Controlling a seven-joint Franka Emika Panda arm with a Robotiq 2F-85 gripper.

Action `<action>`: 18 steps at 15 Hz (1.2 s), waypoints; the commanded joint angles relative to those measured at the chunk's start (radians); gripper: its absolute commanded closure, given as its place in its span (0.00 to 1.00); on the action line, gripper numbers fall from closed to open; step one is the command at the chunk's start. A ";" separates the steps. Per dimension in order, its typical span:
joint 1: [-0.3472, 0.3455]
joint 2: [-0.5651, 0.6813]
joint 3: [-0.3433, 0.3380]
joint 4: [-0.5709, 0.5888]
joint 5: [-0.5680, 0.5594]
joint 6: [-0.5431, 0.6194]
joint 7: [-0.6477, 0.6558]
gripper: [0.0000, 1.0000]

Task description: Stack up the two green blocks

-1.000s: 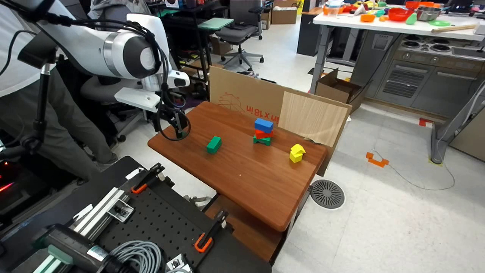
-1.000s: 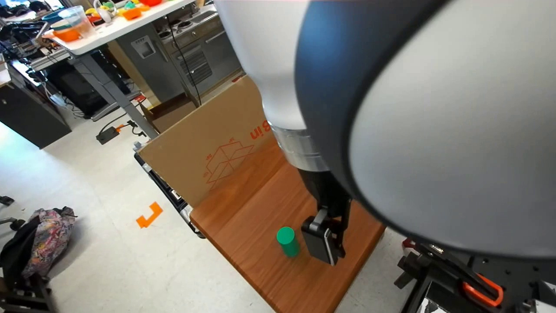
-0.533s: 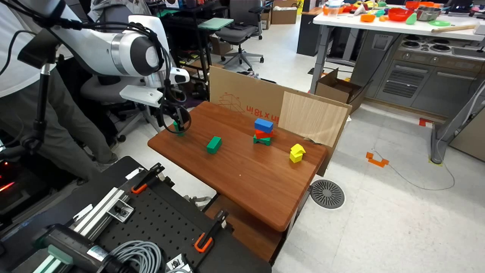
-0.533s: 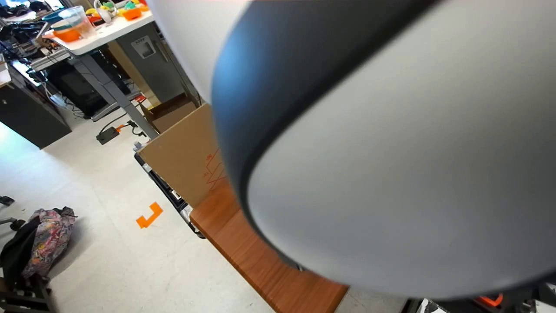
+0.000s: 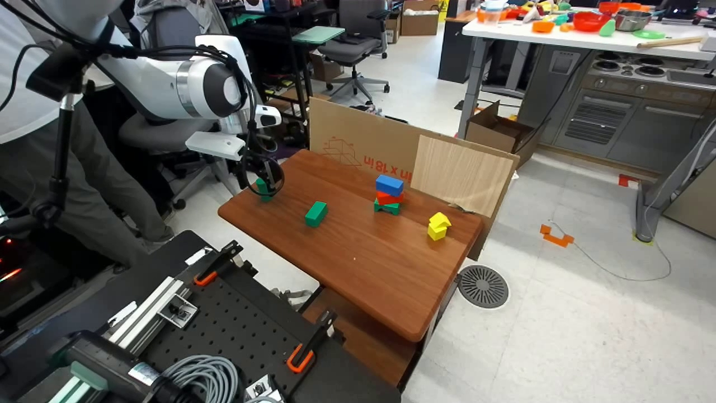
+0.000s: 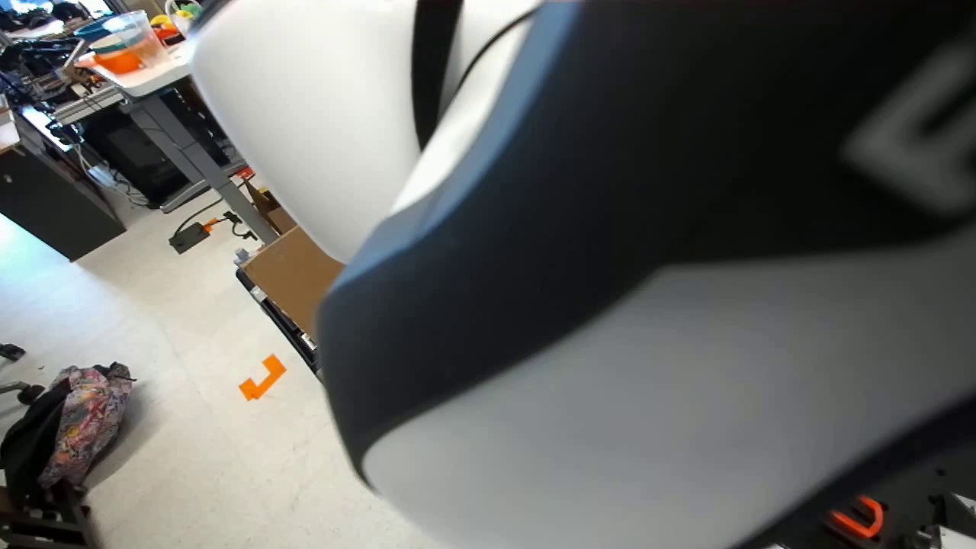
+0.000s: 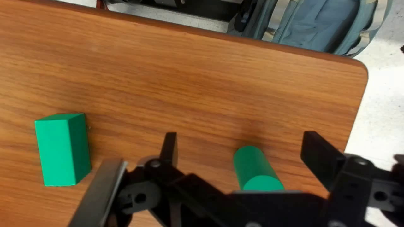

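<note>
My gripper stood wide apart, the upright green cylinder showing between its jaws, near the short edge of the worktop; the green oblong block lay farther inward. With the arm blocking an exterior view, I feared misjudging depth: a nudged cylinder might topple and roll off.
</note>
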 commanded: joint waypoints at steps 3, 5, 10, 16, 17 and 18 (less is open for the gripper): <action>0.045 0.063 -0.038 0.092 -0.032 -0.028 0.037 0.00; 0.054 0.071 -0.043 0.105 -0.032 -0.029 0.040 0.05; 0.067 0.074 -0.049 0.116 -0.040 -0.026 0.048 0.47; 0.070 0.062 -0.059 0.124 -0.050 -0.027 0.059 0.91; 0.068 0.059 -0.060 0.123 -0.051 -0.029 0.059 0.91; 0.066 0.054 -0.063 0.117 -0.050 -0.030 0.061 0.91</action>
